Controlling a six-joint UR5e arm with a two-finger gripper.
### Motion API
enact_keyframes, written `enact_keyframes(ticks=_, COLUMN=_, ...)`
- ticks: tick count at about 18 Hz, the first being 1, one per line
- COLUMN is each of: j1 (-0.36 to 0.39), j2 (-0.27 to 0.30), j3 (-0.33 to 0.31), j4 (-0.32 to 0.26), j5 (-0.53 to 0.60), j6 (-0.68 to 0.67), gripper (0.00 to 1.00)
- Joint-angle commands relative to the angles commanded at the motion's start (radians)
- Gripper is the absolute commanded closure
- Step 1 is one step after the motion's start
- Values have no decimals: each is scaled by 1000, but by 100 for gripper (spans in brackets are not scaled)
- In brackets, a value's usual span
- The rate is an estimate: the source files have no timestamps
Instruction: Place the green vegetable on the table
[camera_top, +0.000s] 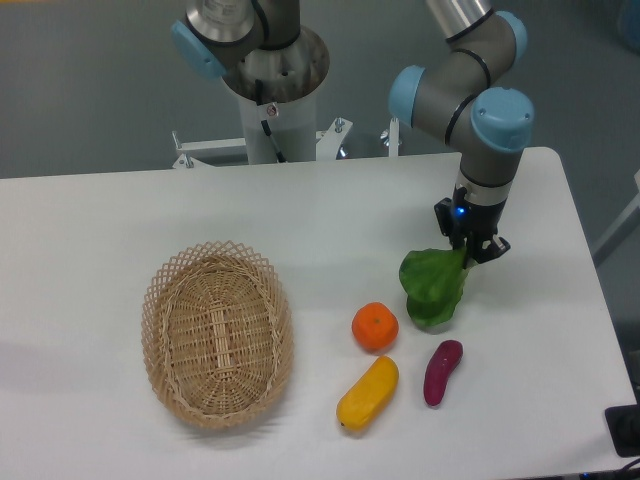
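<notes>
The green vegetable (432, 288) is a leafy toy bok choy with a broad dark-green leaf. It hangs from my gripper (468, 250), which is shut on its upper right end. Its lower leaf edge is at or just above the white table (330, 215), right of the orange; I cannot tell if it touches. The stalk end is hidden by the fingers.
An orange (375, 326) lies just left of the leaf. A yellow elongated vegetable (367, 393) and a purple one (442, 372) lie in front of it. An oval wicker basket (217, 333) stands at the left. The table's right edge is near.
</notes>
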Motion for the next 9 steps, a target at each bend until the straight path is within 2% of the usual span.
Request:
enact_keyframes(ticks=4, j1=-5, j2=29, j3=15, j4=3, j5=0, j6=-5, gripper=0)
enact_keyframes(ticks=9, j1=-29, j2=41, j3=95, j4=-2, j5=-3, j6=-63, gripper=0)
